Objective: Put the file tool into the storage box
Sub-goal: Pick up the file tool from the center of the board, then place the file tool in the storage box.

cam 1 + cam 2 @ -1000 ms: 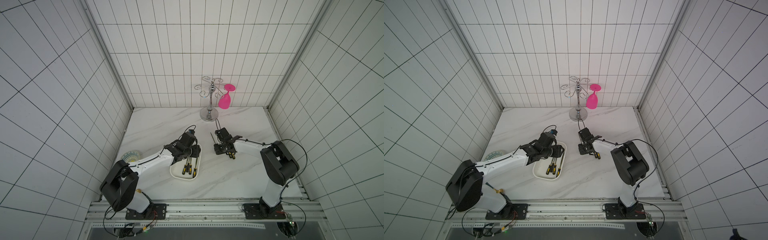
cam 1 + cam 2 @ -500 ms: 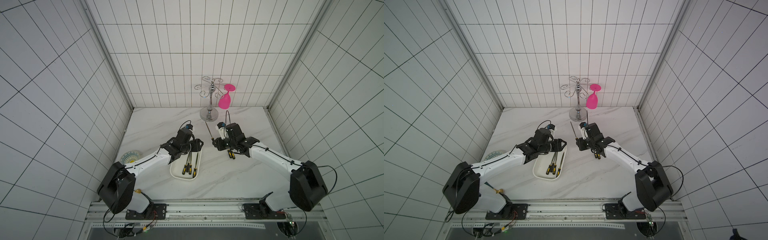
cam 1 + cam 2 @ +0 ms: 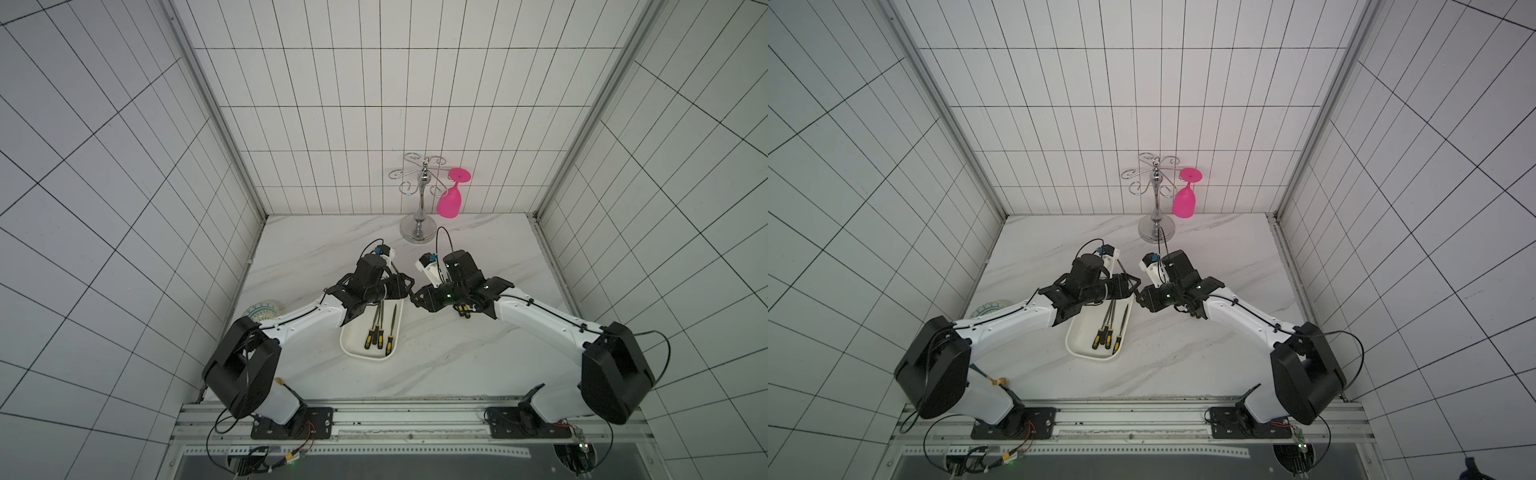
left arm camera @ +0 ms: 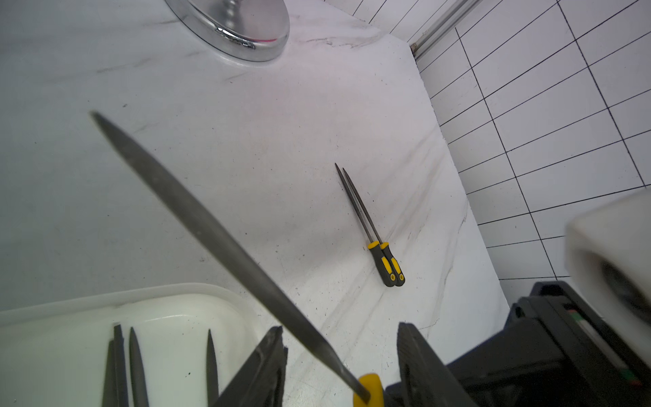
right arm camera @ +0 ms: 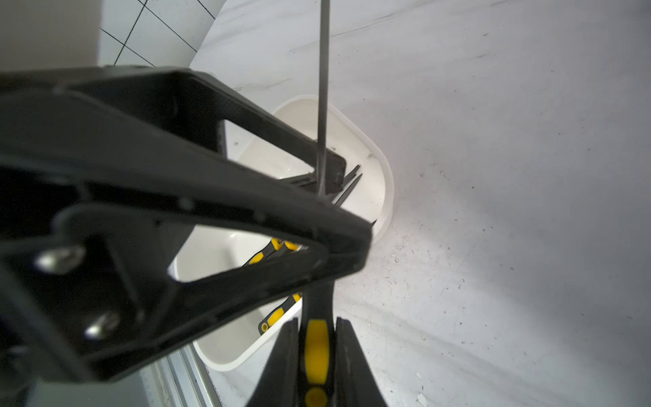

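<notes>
While the storage box [image 3: 351,345] held four files [image 3: 376,332], our right gripper [image 5: 317,322] pinched a fifth file [image 4: 211,225], left gripper [image 4: 340,329] spread; two more files [image 4: 374,229] lay outside.

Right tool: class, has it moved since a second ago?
Yes. The right tool, holding a file, has shifted toward the storage box, judged against the glass rack's base.

The left pincer [image 3: 1130,286] and right pincer [image 3: 1143,297] stand tip to tip at the far end of the storage box [image 3: 1079,338], which holds files [image 3: 1109,328].
</notes>
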Robot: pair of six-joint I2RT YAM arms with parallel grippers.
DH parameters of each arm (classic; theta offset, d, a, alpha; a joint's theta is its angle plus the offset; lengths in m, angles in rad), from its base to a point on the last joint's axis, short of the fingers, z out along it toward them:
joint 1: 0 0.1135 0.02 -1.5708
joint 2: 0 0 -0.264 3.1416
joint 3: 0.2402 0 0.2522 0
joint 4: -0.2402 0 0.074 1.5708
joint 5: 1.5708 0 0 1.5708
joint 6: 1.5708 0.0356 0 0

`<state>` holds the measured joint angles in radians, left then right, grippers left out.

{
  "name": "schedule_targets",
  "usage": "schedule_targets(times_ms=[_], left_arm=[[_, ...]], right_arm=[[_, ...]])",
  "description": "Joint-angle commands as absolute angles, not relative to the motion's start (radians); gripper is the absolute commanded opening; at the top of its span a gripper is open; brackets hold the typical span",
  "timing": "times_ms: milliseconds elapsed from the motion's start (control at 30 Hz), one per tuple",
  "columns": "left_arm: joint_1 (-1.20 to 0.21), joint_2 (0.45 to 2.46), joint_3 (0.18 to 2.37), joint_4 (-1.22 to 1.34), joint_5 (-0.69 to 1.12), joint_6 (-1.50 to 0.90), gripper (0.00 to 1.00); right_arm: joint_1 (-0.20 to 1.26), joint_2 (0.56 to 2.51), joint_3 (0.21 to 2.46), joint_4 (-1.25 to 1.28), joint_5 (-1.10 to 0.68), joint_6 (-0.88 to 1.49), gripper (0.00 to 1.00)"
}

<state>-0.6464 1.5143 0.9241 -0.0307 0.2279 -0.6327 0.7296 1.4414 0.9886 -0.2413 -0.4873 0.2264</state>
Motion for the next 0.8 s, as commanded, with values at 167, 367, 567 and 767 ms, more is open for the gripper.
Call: schedule_targets(times_ms=[167, 367, 567, 767], left_arm=[[-0.620, 1.550, 0.956, 0.046, 0.284, -0.672, 0.00], [-0.611, 1.529, 0.934, 0.053, 0.308, -0.689, 0.00], [-0.611, 1.420, 0.882, -0.084, 0.252, -0.615, 0.00], [-0.613, 1.266, 0.819, -0.412, 0.073, -0.470, 0.00]], right_arm=[[0.739, 1.379, 0.977, -0.248, -0.504, 0.202, 0.02], [0.738, 1.382, 0.985, -0.251, -0.495, 0.202, 0.14], [0.738, 1.369, 0.983, -0.257, -0.424, 0.213, 0.49], [0.736, 1.382, 0.980, -0.249, -0.397, 0.207, 0.50]])
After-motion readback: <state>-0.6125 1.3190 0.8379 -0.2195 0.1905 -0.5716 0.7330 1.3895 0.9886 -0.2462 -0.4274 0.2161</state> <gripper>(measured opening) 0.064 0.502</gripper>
